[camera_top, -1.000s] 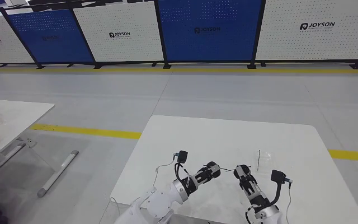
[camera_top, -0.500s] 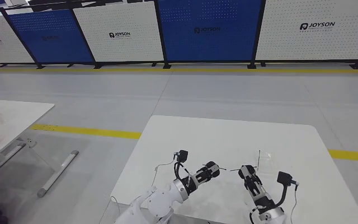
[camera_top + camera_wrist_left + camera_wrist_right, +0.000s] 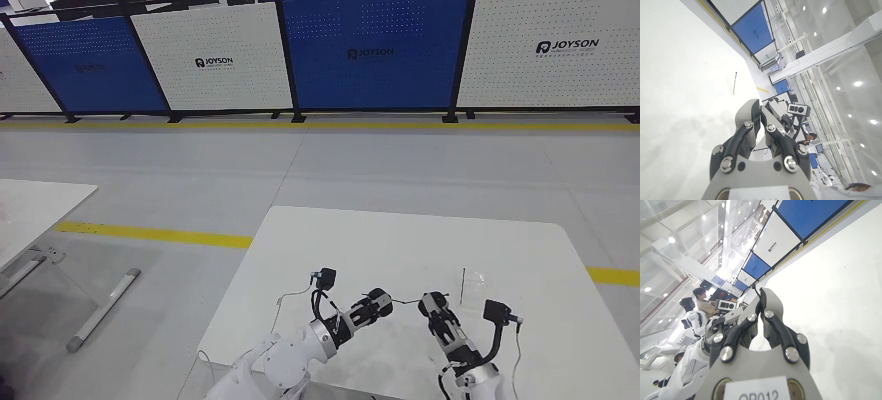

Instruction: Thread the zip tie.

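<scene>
Near the white table's (image 3: 400,240) front edge my two grippers face each other, tips a short gap apart. Two thin black zip ties (image 3: 405,301), one held in each gripper, bridge that gap. The left gripper (image 3: 382,300) (image 3: 760,110) is shut, its pads pressed together on one zip tie. The right gripper (image 3: 430,303) (image 3: 760,296) is shut on the other zip tie (image 3: 755,290), whose small head sticks out past the fingertips. Each wrist view has the other gripper just behind its own: the right gripper (image 3: 771,108) and the left gripper (image 3: 740,310).
A third black zip tie (image 3: 463,283) (image 3: 735,82) lies flat on the table just beyond the right gripper, toward the right edge. The table's far half is bare white surface. Blue and white partition panels (image 3: 375,55) stand across the floor behind.
The right arm drifted slightly to the right half a second ago and has come back toward the left gripper. The left arm has held still.
</scene>
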Robot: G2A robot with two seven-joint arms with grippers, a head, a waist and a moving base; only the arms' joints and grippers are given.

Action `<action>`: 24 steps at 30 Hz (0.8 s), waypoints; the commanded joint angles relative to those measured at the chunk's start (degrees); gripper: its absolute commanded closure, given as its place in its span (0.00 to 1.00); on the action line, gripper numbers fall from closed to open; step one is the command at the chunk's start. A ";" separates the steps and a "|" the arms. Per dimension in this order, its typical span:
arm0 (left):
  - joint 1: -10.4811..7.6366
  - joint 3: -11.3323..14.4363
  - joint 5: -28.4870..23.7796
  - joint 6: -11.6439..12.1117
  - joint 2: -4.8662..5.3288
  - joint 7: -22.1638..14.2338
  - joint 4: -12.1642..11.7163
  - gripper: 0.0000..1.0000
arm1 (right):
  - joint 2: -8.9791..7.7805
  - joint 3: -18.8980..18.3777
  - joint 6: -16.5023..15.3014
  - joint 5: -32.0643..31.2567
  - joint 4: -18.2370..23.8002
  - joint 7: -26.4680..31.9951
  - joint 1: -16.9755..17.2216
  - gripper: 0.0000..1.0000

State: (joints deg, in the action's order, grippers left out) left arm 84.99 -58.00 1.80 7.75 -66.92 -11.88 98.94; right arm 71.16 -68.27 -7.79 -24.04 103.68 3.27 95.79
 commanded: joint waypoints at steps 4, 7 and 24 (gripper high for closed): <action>0.00 0.00 0.00 0.00 0.00 0.00 0.00 1.00 | 0.06 -0.20 -0.33 0.18 -0.03 -0.64 0.23 1.00; 0.00 0.00 0.00 0.00 0.00 0.00 0.00 1.00 | 0.06 -0.48 -0.60 0.25 0.17 -0.85 0.52 1.00; 0.00 0.00 0.00 0.00 0.00 0.00 0.00 1.00 | 0.42 0.39 0.44 -0.42 -0.99 -0.36 -0.51 1.00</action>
State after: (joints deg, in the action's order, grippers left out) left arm 84.99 -58.00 1.80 7.75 -66.92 -11.88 98.94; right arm 71.56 -67.90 -7.30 -24.52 102.72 3.04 95.29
